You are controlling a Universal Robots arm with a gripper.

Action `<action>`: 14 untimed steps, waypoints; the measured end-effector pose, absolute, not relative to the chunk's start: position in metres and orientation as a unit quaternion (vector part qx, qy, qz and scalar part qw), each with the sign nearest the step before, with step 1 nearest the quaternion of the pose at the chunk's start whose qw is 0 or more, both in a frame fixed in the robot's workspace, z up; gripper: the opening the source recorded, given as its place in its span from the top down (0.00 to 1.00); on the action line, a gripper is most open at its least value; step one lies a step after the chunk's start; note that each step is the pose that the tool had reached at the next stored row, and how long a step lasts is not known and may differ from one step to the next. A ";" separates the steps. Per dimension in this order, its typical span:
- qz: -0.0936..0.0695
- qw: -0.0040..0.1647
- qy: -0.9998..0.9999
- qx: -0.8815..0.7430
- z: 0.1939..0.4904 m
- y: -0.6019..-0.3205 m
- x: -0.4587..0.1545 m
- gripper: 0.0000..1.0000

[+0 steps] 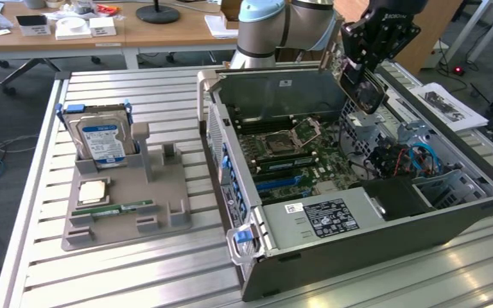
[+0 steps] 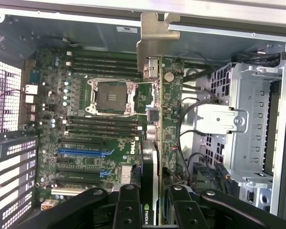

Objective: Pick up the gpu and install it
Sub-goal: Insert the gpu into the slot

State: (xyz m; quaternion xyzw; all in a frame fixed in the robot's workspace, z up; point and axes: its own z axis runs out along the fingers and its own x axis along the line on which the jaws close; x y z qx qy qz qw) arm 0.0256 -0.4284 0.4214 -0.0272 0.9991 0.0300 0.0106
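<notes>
The tool (image 1: pixel 364 76) is clamped on the gpu (image 1: pixel 361 91), which hangs on edge beneath it over the open computer case (image 1: pixel 358 256), at about one o'clock from the motherboard (image 1: pixel 289 151). In the wrist view its fingers (image 2: pixel 128 207) pinch the gpu (image 2: pixel 150 162) from both sides. The gpu has a black cooler block, a green board, and a silver end bracket (image 2: pixel 155 36) farthest from the tool. The case sits on a slatted aluminium tabletop (image 1: pixel 144 90). At nine o'clock from it, a grey holder (image 1: pixel 174 199) carries a hard drive (image 1: pixel 101 138). Wooden desks (image 1: pixel 178 32) stand at twelve o'clock.

The gpu (image 2: pixel 149 164) has its held end hidden inside the tool (image 2: pixel 155 191) and cropped at the picture edge.
</notes>
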 end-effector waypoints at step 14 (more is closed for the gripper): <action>0.030 0.010 0.998 -0.055 0.421 -0.428 0.026 0.73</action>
